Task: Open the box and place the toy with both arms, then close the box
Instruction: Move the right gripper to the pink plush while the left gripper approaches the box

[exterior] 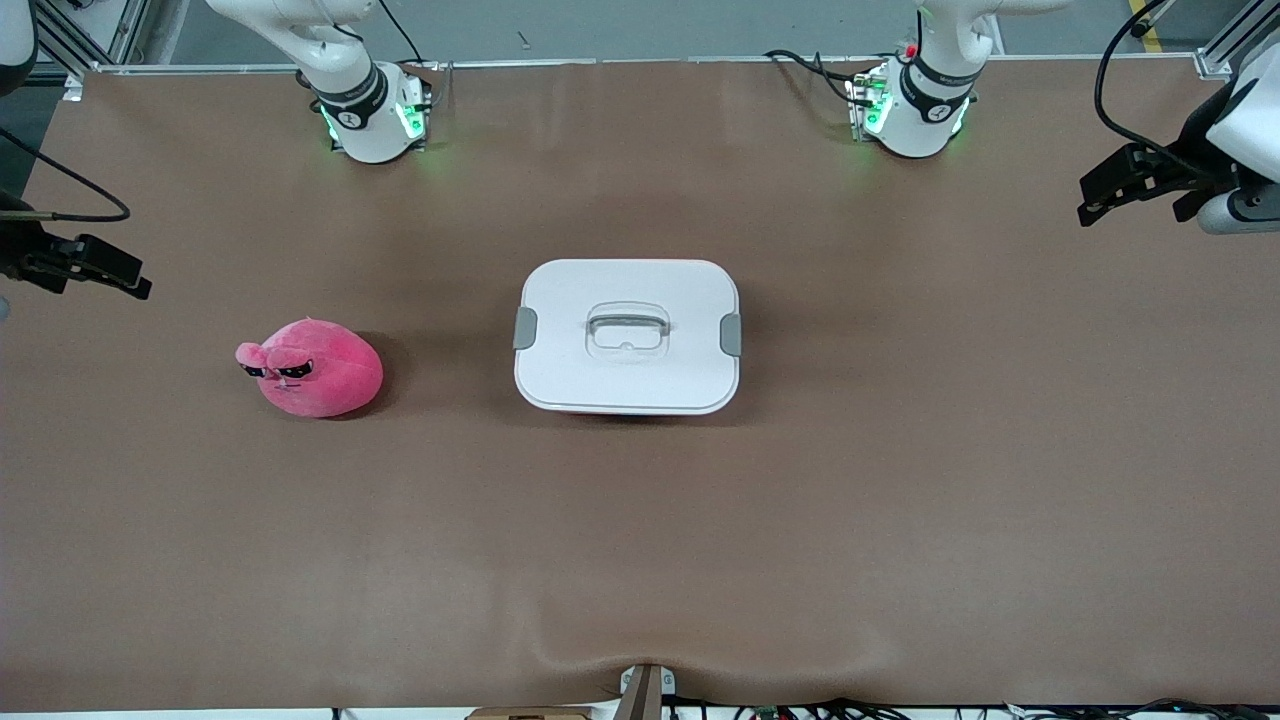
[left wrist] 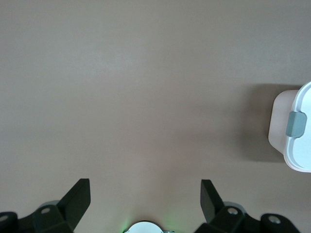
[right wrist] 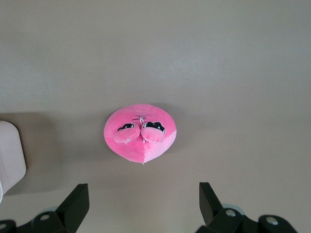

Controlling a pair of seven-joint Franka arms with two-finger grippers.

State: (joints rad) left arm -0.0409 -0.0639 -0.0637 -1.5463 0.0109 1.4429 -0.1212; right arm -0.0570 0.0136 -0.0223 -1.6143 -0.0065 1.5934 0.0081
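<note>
The box (exterior: 627, 380) stands mid-table with its white lid on, a clear handle (exterior: 627, 330) in the lid's middle and a grey clip (exterior: 525, 328) at each end. The pink plush toy (exterior: 312, 367) lies on the table toward the right arm's end, apart from the box. My right gripper (exterior: 125, 275) hangs open and empty over that end of the table; its wrist view shows the toy (right wrist: 141, 133) ahead of the spread fingers (right wrist: 75, 204). My left gripper (exterior: 1095, 200) hangs open and empty over the other end, and one clipped end of the box (left wrist: 296, 145) shows in its view.
The brown table cover (exterior: 640, 540) is bare apart from the box and toy. Both arm bases (exterior: 375, 120) (exterior: 910, 115) glow green along the table edge farthest from the front camera. Cables hang by both grippers.
</note>
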